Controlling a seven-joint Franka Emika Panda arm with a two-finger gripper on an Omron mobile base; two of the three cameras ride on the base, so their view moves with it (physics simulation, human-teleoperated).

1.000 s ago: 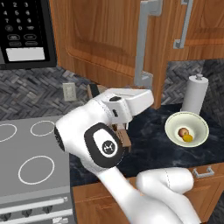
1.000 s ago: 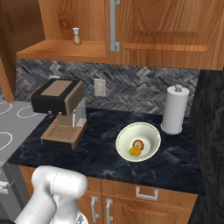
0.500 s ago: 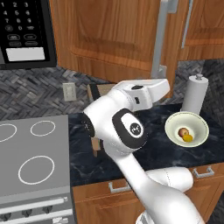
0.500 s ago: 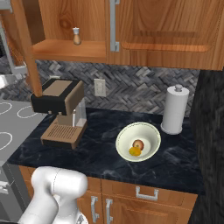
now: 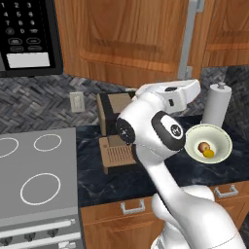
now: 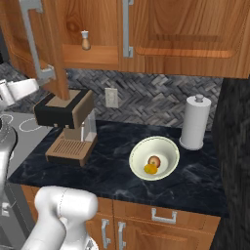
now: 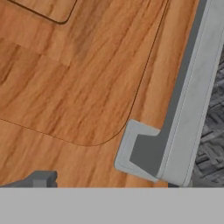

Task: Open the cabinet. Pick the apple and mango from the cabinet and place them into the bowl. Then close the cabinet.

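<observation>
Resting in the bowl [image 6: 167,146]: apple [image 6: 155,161] and mango [image 6: 150,169]; fingers' state unclear.

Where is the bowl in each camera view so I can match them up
Left base view: the bowl sits at the right edge, right of the arm.
Right base view: centre, on the dark counter.
Hand view: not in it.
Shared landmark: the paper towel roll stands just behind the bowl.

The arm bends up and forward — its hand [image 5: 192,87] raised, finger state hidden.
</observation>
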